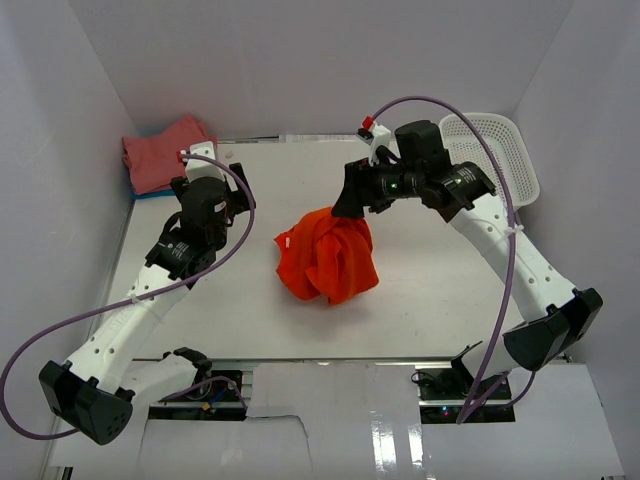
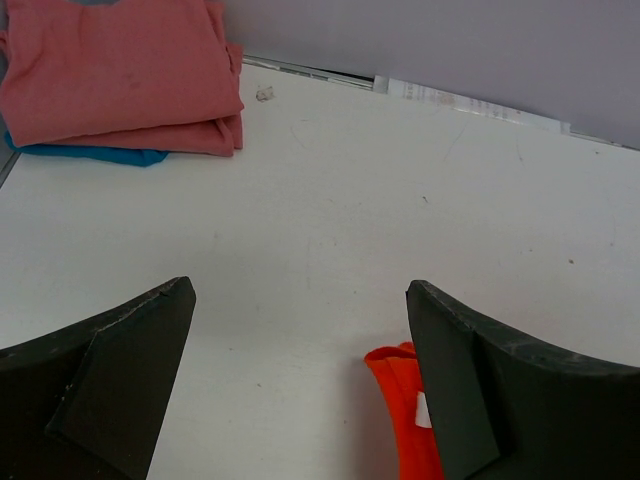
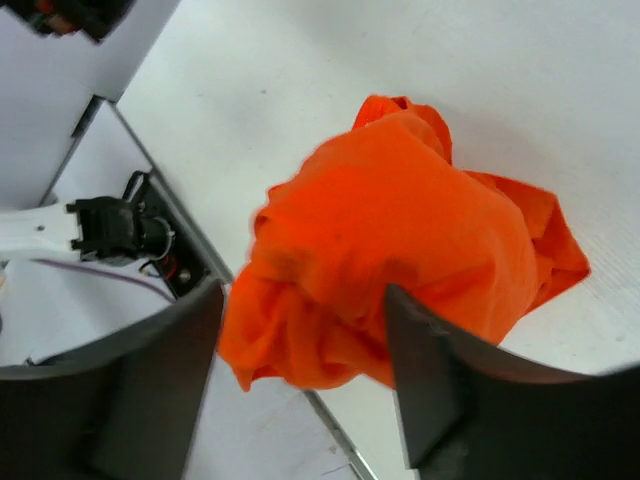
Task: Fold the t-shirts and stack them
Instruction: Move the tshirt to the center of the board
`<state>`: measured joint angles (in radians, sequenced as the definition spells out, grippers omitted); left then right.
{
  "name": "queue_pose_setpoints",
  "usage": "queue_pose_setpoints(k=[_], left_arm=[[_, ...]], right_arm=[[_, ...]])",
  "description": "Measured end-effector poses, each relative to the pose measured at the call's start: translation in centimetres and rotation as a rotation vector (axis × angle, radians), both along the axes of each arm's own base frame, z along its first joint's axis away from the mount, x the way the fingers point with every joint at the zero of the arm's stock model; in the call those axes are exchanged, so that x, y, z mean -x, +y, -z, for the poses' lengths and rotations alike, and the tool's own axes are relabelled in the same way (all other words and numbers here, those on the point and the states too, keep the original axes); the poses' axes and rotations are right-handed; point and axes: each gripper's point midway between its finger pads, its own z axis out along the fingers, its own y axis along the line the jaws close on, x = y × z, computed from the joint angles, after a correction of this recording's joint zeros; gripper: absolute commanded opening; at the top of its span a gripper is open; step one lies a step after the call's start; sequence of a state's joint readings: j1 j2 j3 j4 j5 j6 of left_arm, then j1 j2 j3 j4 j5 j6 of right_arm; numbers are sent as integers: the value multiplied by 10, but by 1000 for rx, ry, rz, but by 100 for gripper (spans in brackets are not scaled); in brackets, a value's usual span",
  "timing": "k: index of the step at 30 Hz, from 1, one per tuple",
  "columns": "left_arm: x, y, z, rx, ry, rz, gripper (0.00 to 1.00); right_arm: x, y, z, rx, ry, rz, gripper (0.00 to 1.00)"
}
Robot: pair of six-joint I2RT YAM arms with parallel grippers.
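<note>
White counter (image 1: 450, 290) carried everything. The orange-red t-shirt (image 1: 328, 255) was the biggest item, a crumpled, unfolded heap at frame centre. It probably sat there because both arms could reach it and there was bare surface around it for spreading it out. It rose in a peak toward the upper right, under the right arm.

The white mesh basket (image 1: 495, 150) sat at the upper right edge of the top view, behind the right arm, apparently parked clear of the work area. I could not tell if anything was in it.

The salmon-pink t-shirt (image 1: 160, 150) lay folded in the upper left corner, on top of the blue t-shirt (image 2: 90, 153), of which only an edge showed. That looked like the finished stack, kept in a corner so it would not be disturbed. By that reading two shirts were done and one was left.

The right claw (image 3: 302, 292) had its jaws spread on either side of the orange bunch. They were not pinching the cloth as far as the wrist view showed.

The left claw (image 2: 300, 290) was spread wide and empty over bare counter left of centre. The orange hem showed at the lower right of its view, so it was likely placed to take a second corner.
</note>
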<state>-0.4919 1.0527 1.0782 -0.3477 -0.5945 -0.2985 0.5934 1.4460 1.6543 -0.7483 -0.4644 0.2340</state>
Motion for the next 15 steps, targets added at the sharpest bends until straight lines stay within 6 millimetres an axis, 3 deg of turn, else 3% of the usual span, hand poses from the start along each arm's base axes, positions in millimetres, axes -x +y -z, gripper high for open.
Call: queue_pose_setpoints(k=[4, 9, 12, 15], left_arm=[[0, 0, 1, -3, 3, 0, 98], [1, 1, 1, -4, 4, 1, 98], [3, 3, 2, -9, 11, -6, 98], [5, 6, 4, -16, 21, -23, 98]], right_arm=[[-25, -8, 25, 101, -42, 76, 90], [-53, -31, 58, 267, -86, 199, 91], [-54, -37, 70, 318, -117, 208, 91], [-34, -34, 92, 372, -140, 170, 92]])
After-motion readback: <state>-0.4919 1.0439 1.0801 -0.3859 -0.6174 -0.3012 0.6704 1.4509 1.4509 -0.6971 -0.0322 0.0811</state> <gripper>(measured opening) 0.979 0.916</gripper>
